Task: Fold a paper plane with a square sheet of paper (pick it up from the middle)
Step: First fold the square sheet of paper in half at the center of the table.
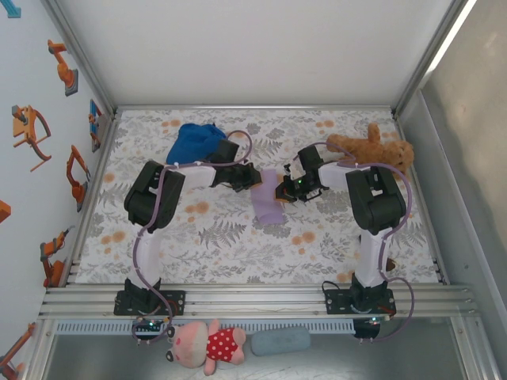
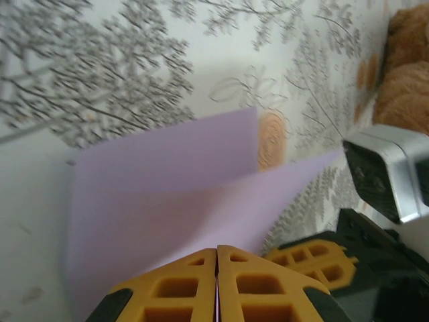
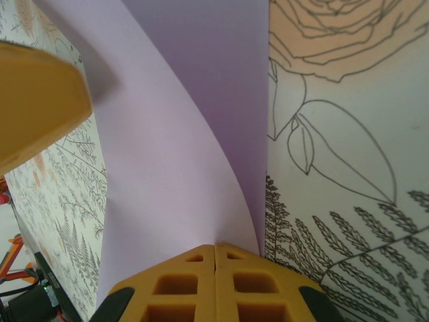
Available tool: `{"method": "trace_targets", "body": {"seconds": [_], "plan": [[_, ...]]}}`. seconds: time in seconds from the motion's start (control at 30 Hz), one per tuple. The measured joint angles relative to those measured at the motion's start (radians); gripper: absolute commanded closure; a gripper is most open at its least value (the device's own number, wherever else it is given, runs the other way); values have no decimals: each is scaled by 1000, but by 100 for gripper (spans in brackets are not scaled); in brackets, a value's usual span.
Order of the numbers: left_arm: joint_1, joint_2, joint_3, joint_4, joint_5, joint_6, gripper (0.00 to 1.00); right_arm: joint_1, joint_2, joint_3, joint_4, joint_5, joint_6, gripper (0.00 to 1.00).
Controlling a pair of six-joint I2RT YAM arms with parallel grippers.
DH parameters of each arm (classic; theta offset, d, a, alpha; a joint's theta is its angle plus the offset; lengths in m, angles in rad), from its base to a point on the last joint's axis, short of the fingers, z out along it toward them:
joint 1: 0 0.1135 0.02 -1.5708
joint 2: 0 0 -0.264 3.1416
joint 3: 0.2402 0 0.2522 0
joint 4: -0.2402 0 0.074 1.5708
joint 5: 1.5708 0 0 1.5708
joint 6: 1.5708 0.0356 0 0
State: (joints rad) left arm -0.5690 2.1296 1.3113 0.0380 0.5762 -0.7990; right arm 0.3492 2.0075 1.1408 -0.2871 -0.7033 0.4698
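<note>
Lavender and thin, the square sheet of paper [image 1: 268,203] sits at the middle of the bench [image 1: 198,237], caught between the two arms. From above, the arm tips cover parts of its sides, so the full outline can't be read.

Left gripper [image 2: 216,253]: orange fingers pressed flat together, the paper beneath them, and the sheet's lower part runs off the left wrist picture. Right gripper [image 3: 214,248], same story: shut tight, the sheet running under its tips. How far the paper goes under either gripper is hidden by the fingers themselves.

Close up, the sheet is matte, smooth and unprinted. One flap stands up with a straight edge, while the rest bends over in a soft bow rather than a sharp crease. The fingers are orange plastic, moulded with square pockets.

Underneath lies a cloth [image 3: 348,134] printed with grey ferns and peach roses.

Further out, a crumpled blue cap [image 1: 196,141] sits far left, partly covered by the left arm. A furry brown teddy bear [image 1: 372,148] sits far right, partly behind the right arm and blurred in the left wrist picture. Past the bench's near edge lie a pink plush toy [image 1: 207,345] in a red spotted dress and a grey-blue pad [image 1: 281,341].
</note>
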Motion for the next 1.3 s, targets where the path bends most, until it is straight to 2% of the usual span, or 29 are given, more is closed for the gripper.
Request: {"method": "trace_targets", "body": {"seconds": [0.43,0.67,0.83,0.97,1.17,1.3], "plan": [[107,95,118,-26,-23,-4,91,-1,1,0,0,-1,0,100],[117,79,131,-72,-72,18,91,-1,0,0,0,-1,0,100],[80,-76,8,-90,-139,19,91,-1,0,0,0,0,0,100],[21,-187,-53,-77,-148,16,91,-1,0,0,0,0,0,100],[-68,-181,-89,-45,-87,-27,91,-1,1,0,0,-1,0,100],[-97,-145,-93,-44,-60,-46,91,-1,1,0,0,-2,0,100]]}}
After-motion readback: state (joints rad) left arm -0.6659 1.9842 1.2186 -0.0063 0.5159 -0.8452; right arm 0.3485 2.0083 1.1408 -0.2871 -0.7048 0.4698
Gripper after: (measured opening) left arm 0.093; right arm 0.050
